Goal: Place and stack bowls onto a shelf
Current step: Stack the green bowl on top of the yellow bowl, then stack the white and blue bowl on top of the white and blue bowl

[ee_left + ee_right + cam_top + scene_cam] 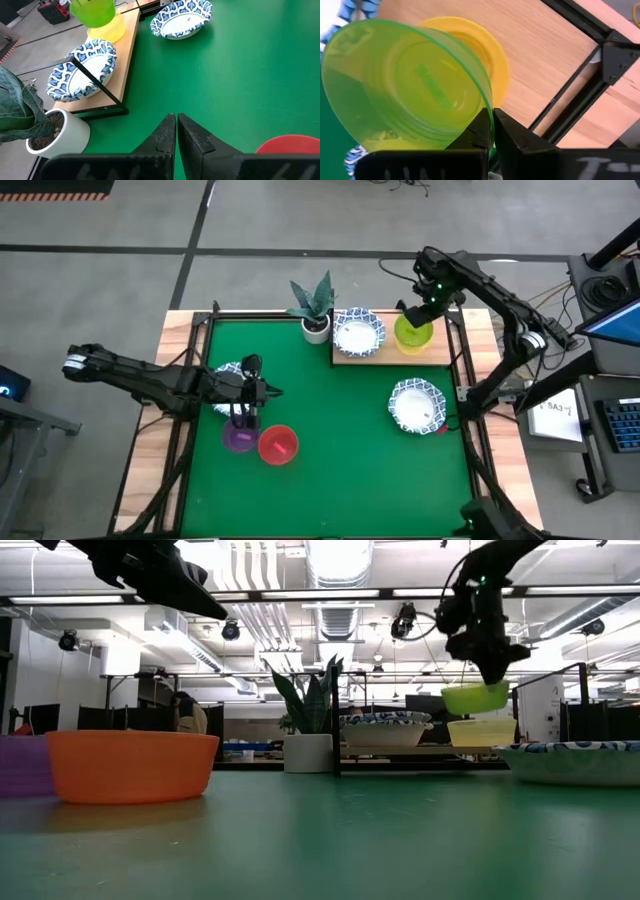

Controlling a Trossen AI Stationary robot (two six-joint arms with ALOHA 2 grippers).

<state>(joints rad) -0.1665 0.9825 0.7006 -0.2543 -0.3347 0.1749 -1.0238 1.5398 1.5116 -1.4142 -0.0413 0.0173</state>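
Right gripper at two o'clock, jaws clamped on green bowl's rim, hanging above yellow bowl on shelf. Left gripper at nine o'clock, jaws together, empty.

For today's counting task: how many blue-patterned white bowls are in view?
3: one on the shelf beside the plant, bowl; one on the mat's right side; one partly hidden under the left arm. More may be hidden.

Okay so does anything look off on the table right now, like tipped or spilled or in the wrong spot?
Nothing is spilled or broken. The only thing askew is the green bowl: the right claw pinches its rim, and it hangs tilted in the air above the yellow bowl on the shelf, not yet nested.
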